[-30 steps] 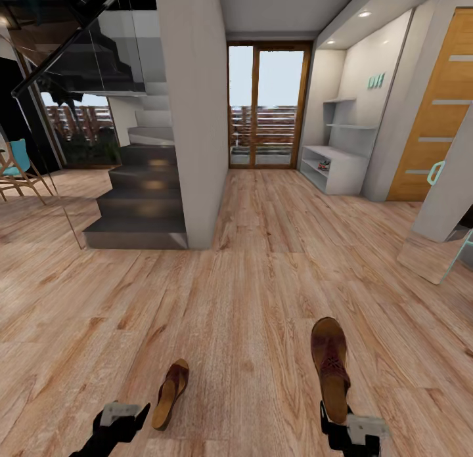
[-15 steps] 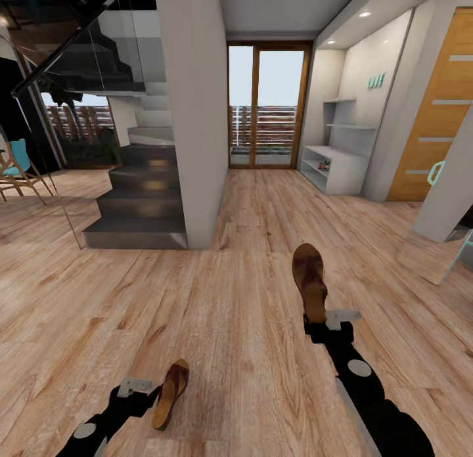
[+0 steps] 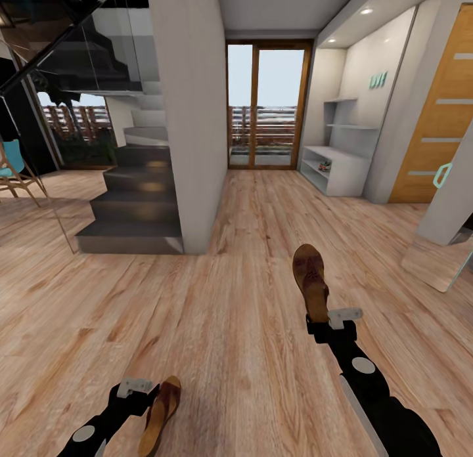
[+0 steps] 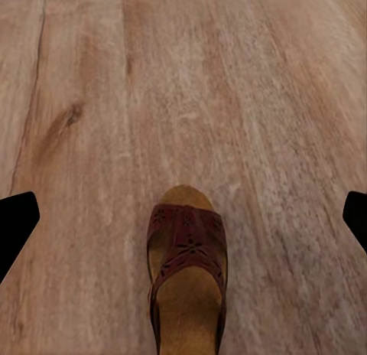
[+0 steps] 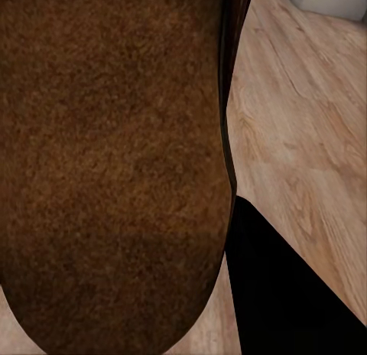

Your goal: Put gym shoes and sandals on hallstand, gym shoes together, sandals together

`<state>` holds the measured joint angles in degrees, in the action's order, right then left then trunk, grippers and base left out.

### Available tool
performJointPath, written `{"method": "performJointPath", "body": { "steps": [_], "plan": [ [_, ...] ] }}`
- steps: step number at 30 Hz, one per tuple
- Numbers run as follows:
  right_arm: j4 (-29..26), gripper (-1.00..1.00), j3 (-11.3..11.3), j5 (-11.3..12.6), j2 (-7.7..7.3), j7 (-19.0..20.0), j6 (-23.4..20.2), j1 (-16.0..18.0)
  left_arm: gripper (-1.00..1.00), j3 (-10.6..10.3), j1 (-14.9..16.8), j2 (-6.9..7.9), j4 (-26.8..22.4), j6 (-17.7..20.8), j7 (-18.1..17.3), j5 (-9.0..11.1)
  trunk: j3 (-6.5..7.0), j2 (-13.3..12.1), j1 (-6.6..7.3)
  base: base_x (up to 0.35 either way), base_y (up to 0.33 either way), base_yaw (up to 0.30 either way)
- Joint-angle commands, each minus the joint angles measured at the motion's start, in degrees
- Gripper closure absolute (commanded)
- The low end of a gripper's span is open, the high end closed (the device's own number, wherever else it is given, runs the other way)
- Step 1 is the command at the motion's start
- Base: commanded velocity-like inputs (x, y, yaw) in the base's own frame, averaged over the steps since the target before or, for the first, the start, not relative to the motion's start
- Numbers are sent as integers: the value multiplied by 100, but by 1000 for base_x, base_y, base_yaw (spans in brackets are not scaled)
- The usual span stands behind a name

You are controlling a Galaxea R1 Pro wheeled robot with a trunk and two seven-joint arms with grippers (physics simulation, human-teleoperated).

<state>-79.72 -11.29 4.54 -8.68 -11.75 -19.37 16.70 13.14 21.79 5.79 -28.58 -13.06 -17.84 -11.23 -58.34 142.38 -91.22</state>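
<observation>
While the right gripper pinches one sandal and the left gripper (image 3: 141, 392) is open and empty above the other, the hallstand (image 3: 335, 168) stands far ahead, so placing remains.

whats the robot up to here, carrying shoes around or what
Yes. The robot stands on the wood corridor floor with a brown sandal in the right gripper only. The right gripper holds one sandal out ahead by its heel, toe pointing away. The left gripper is open over the other sandal, which lies on the floor near the robot's body. The pale grey hallstand stands farther down the corridor on the right, beside the glass door, with something small already on its lower tier. Neither sandal has reached it yet.
</observation>
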Motion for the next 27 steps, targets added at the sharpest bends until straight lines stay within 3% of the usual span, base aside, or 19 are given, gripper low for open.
{"method": "performJointPath", "body": {
  "steps": [1, 9, 27],
  "plan": [
    [-7, 100, -19, 64, -6, -64, -23, 5, -100, 47, 4, -4, 2, -30, -41, -59, -5, 2, 1, 25, -14, 0],
    [-26, 100, -9, 65, 7, -73, -23, 6, -100, 32, 7, 8, -50, -24, -75, -65, -28, 42, -21, 5, -3, 0],
    [-34, 100, 14, 65, -4, -73, -23, 4, -100, -20, 9, 3, 2, -3, -53, -116, -574, 109, -89, 0, 0, 0]
  ]
}}
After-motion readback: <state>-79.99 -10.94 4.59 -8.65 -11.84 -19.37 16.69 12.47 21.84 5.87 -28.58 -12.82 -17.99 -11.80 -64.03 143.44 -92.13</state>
